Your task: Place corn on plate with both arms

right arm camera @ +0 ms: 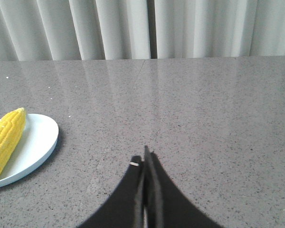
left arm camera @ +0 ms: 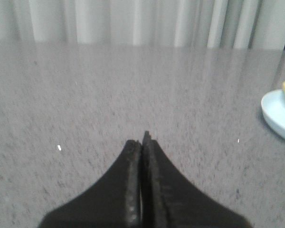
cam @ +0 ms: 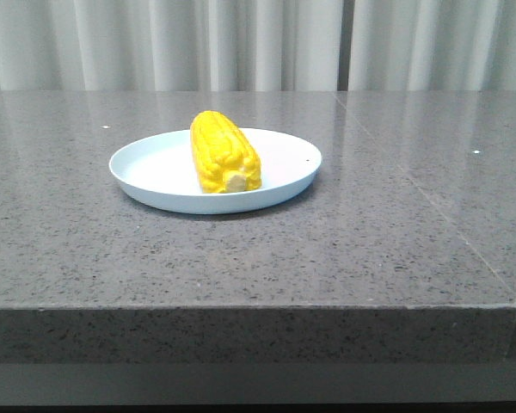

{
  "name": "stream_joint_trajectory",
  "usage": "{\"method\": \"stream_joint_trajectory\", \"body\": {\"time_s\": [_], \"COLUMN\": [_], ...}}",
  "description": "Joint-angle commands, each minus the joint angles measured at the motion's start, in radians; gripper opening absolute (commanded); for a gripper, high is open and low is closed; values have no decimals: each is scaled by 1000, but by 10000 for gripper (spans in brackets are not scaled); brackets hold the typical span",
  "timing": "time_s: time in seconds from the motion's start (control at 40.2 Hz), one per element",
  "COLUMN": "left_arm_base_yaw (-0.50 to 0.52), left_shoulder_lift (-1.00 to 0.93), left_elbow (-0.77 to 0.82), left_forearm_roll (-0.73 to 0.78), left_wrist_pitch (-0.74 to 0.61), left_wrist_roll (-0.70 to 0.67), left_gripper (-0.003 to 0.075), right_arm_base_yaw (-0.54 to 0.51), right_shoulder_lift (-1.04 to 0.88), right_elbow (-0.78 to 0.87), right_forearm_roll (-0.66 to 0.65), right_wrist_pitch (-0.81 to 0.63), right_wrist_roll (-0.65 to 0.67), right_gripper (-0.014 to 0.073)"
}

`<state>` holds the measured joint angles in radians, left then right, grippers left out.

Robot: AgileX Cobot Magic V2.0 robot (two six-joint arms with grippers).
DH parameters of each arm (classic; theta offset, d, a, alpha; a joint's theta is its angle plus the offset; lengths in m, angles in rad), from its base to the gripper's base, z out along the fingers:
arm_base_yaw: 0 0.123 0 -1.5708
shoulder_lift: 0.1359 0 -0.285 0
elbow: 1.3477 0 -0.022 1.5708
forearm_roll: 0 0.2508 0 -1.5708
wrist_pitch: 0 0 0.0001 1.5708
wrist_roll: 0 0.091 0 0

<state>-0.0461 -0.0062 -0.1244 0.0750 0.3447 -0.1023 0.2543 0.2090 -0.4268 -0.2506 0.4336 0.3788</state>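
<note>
The corn [cam: 224, 153] lies on the plate [cam: 155, 163], lengthwise along the line from front to back, with its paler stub end toward the front edge of the table [cam: 396, 249]. The cob rests about at the plate's centre and stays inside the raised rim. A tiny dark speck marks the plate's right side near the rim. The plate sits flat on the grey speckled table, left of the table's midline, with pale curtains [cam: 258, 43] hanging behind.

My left pincer [left arm camera: 143, 140] has its two black fingers pressed together, tip to tip, with nothing between them. It hangs over bare table surface, well apart from the plate; only the plate's edge and a sliver of the corn show at the border of the left wrist view.

My right pincer [right arm camera: 146, 156] is likewise drawn together, fingers meeting at the tips and gripping nothing. It hangs over bare table, well apart from the plate. In the right wrist view the plate and the corn upon it appear off to one side.
</note>
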Motion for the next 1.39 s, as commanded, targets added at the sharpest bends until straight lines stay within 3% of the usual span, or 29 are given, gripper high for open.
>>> {"method": "stream_joint_trajectory", "body": {"time_s": [0.0, 0.199, 1.22, 1.369], "left_arm_base_yaw": [3, 3, 3, 3], "left_shoulder_lift": [-17, -17, -17, -17], "left_elbow": [41, 158, 155, 155], "left_forearm_roll": [-29, -54, -57, -57], "left_wrist_pitch": [-152, -307, -285, -285], "left_wrist_roll": [0, 0, 0, 0], "left_gripper": [-20, -20, -20, -20], "right_arm_base_yaw": [-6, -6, -6, -35], "right_shoulder_lift": [9, 9, 9, -4], "right_elbow": [-25, -25, -13, 68], "right_forearm_roll": [-21, -21, -28, 46], "right_wrist_pitch": [-84, -85, -104, -217], "right_wrist_roll": [-6, -6, -7, -171], "right_gripper": [-64, -64, -64, -64]}}
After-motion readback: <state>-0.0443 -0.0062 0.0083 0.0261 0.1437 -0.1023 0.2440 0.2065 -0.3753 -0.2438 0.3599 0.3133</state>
